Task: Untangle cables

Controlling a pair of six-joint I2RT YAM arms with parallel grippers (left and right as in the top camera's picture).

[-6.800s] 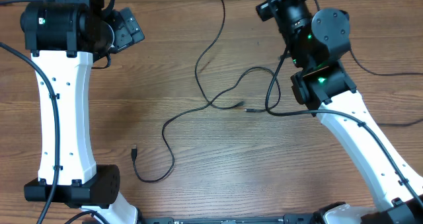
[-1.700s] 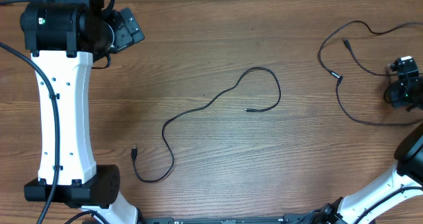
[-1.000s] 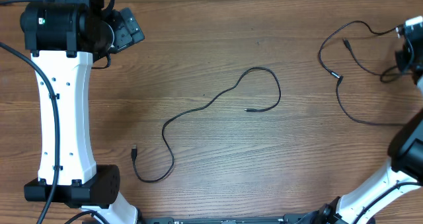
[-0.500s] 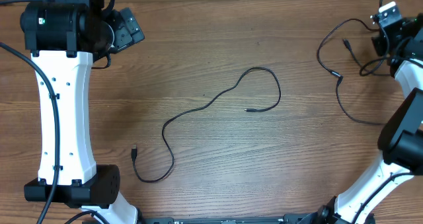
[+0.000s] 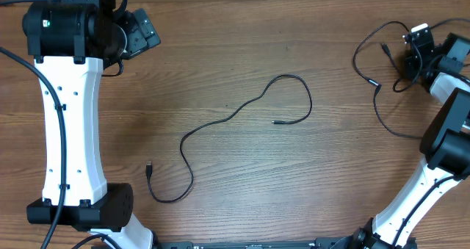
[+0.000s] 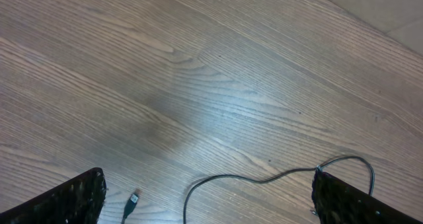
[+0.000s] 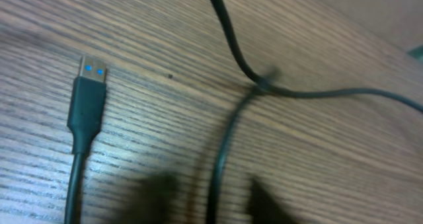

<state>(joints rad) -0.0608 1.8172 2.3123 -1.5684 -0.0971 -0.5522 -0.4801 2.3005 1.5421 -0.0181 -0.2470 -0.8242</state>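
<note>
Left arm (image 5: 70,117), left side of overhead frame: long white link with small dark screw holes, black rounded joint housings at both ends, black cable routed along it. Right arm (image 5: 415,197), right edge: same white shell, black joints. Left fingers (image 6: 69,199), wrist view lower corners: black, rough-textured.

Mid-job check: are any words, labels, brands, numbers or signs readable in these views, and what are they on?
No text can be read in any view.
White tag at the end of the right arm: too small to tell whether it bears print.
USB plug: blue insert, no marking visible.
Cables and table: no print visible.
</note>
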